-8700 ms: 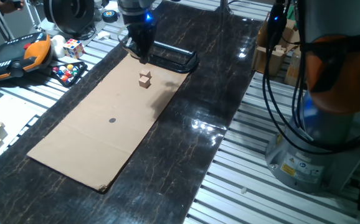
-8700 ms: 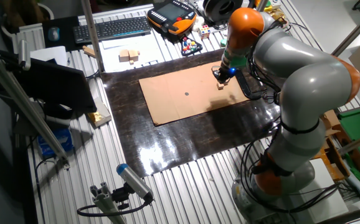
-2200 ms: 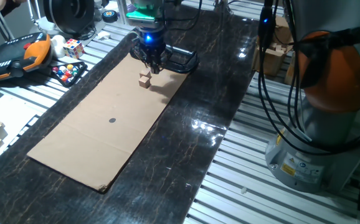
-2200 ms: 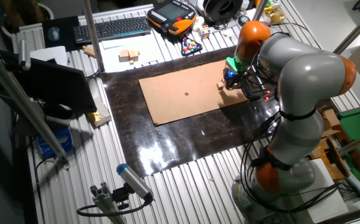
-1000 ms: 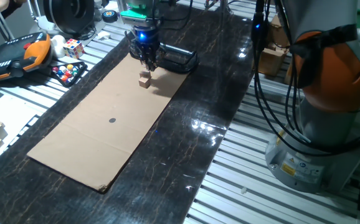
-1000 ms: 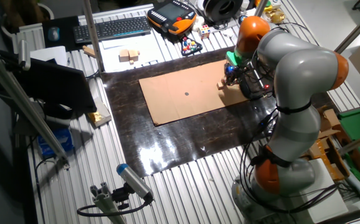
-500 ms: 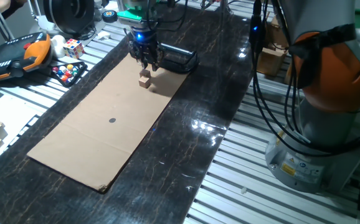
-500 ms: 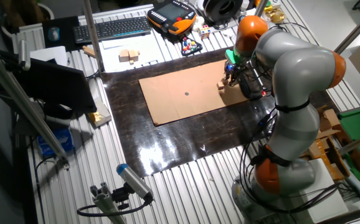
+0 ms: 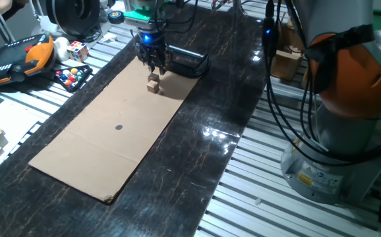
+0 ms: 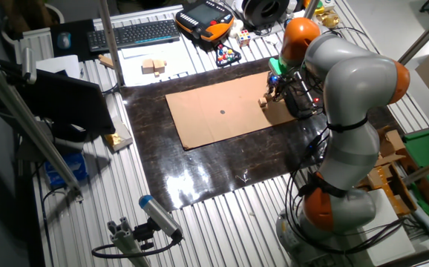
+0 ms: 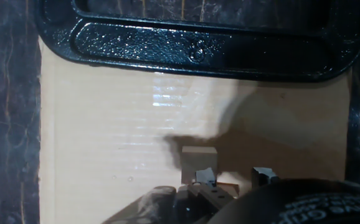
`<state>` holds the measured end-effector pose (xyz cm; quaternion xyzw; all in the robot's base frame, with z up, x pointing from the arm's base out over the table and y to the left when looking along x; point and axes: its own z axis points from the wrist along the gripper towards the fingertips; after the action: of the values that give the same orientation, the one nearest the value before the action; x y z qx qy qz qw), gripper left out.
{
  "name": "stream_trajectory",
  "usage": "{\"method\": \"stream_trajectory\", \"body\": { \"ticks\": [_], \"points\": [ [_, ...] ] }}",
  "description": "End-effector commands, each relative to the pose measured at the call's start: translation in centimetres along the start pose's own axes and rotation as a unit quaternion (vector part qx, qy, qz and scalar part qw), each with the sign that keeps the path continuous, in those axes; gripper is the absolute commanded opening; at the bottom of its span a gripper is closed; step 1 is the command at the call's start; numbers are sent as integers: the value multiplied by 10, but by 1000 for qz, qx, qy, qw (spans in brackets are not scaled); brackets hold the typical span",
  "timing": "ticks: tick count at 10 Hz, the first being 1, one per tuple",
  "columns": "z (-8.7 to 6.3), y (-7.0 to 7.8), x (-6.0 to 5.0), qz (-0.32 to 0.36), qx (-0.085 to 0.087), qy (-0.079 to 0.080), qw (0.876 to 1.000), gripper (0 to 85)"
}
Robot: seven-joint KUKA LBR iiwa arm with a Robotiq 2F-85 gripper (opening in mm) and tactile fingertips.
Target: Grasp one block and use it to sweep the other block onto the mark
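Two small pale wooden cubes stand side by side near the far end of the tan cardboard sheet, and the dark two-finger gripper hangs right above them, its fingertips down at the farther cube. In the other fixed view the pair shows as a small pale shape just beside the gripper, at the cardboard's edge nearest the arm. The hand view shows one cube from above, on the cardboard, with dark finger parts at its lower edge — whether the jaws are spread around it or already pinching it, I cannot tell.

The small round dark dot sits well apart from the cubes, farther along the sheet; it also shows in the other fixed view. A black metal handle-shaped frame lies on the dark marbled tabletop at the cardboard's far edge — it fills the top of the hand view.
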<state>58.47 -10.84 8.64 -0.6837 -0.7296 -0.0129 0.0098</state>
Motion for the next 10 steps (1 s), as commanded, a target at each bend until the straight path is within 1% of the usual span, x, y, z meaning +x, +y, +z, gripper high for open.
{"method": "stream_trajectory", "body": {
  "ticks": [1,3,4,6,8,10],
  "points": [
    [0,0,0,-2,1,0,1000,387],
    [1,0,0,-16,1,2,1000,383],
    [1,0,0,-15,3,5,1000,380],
    [1,0,0,-5,14,-11,1000,373],
    [1,0,0,-6,18,-10,1000,363],
    [1,0,0,-11,15,-22,1000,357]
  ]
}}
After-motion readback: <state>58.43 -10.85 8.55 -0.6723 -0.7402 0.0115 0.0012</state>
